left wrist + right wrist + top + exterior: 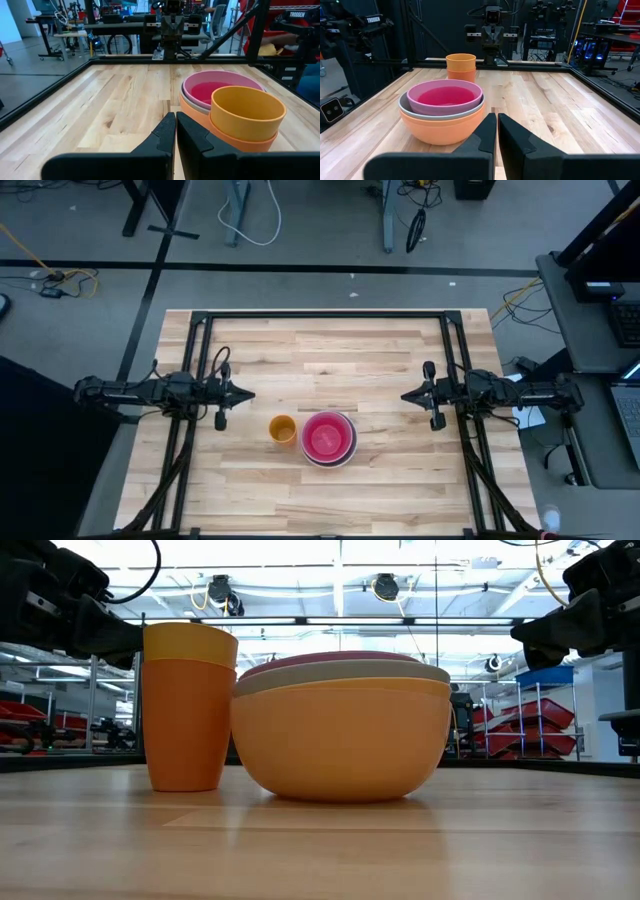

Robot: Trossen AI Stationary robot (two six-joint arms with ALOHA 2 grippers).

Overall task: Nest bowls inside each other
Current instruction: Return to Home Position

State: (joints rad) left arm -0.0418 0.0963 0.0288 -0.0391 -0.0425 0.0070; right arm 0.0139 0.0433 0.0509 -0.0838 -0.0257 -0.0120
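Nested bowls (328, 438) sit lower centre of the high view on the surface (330, 350), stacked cups (283, 429) just left. The left end effector (250, 394) and right end effector (405, 395), both closed, hover mid-left and mid-right.

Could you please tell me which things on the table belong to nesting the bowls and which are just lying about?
Part of the job:
wide orange round plastic bowl, outermost; pale grey-green round plastic bowl inside it; pink round plastic bowl on top.

Just lying about:
narrow yellow-orange plastic cup, sitting in the narrow orange plastic cup beside the bowls.
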